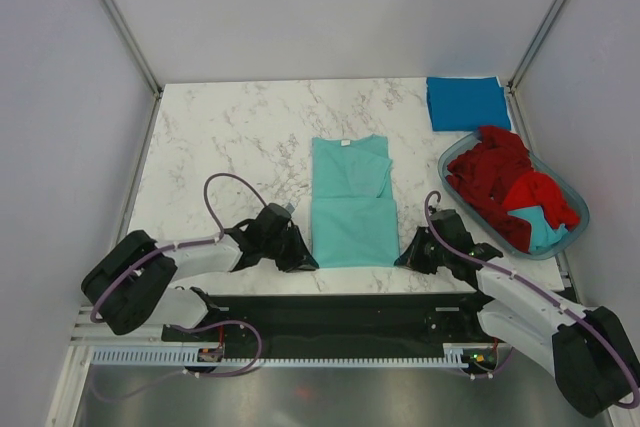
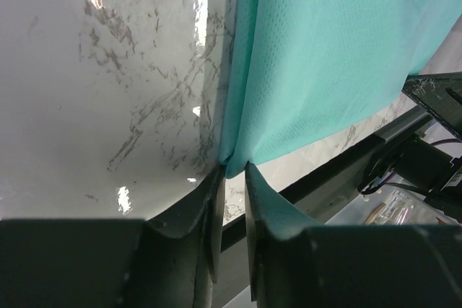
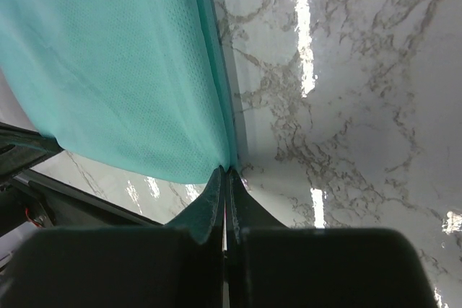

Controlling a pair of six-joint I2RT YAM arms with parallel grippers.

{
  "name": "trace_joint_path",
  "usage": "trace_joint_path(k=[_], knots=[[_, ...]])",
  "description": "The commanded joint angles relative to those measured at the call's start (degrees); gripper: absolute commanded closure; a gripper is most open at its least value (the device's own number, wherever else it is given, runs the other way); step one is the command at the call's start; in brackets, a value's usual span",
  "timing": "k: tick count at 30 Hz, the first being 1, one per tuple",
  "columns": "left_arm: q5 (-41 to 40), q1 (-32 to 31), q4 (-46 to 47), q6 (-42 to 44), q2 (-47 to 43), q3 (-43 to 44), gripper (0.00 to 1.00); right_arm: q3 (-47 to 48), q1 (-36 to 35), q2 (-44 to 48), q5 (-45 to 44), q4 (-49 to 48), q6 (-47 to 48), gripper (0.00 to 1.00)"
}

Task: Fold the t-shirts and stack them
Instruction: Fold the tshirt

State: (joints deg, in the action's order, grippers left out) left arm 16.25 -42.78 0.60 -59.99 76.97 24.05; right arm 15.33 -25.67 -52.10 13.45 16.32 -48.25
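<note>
A light teal-green t-shirt (image 1: pixel 350 202) lies flat mid-table, folded into a long narrow rectangle with the collar at the far end. My left gripper (image 1: pixel 300 252) is at its near left corner; in the left wrist view (image 2: pixel 232 167) the jaws stand a little apart with the teal shirt's (image 2: pixel 325 55) corner between the tips. My right gripper (image 1: pixel 408 252) is at the near right corner and, in the right wrist view (image 3: pixel 227 171), is shut on the teal hem (image 3: pixel 108 55). A folded blue t-shirt (image 1: pixel 467 102) lies at the far right. Red t-shirts (image 1: pixel 495 172) fill a basket.
The translucent oval basket (image 1: pixel 446 173) stands at the right edge, just beyond my right arm, holding red shirts and a bit of blue cloth (image 1: pixel 545 232). The table's near edge and a black rail (image 2: pixel 361 153) run right behind both grippers. Walls enclose the table.
</note>
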Motion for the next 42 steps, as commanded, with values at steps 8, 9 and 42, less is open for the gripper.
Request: trace_joint_path(k=[8,9,42], knots=[[-5.44,-0.28,-2.18,-1.71,-1.46,-0.67,0.98,0.22,-0.26,1.82,-1.32,1.43,0.61,1.00],[-5.09,-0.28,-2.36,-1.97,-2.43,-0.85,0.98,0.66,-0.34,2.08,-1.41,1.96,0.87,1.00],[-10.54,2.17,-21.78,8.47,-6.40,24.98,0.98,28.07,-0.43,-4.32,-13.62,14.97,10.18,1.00]])
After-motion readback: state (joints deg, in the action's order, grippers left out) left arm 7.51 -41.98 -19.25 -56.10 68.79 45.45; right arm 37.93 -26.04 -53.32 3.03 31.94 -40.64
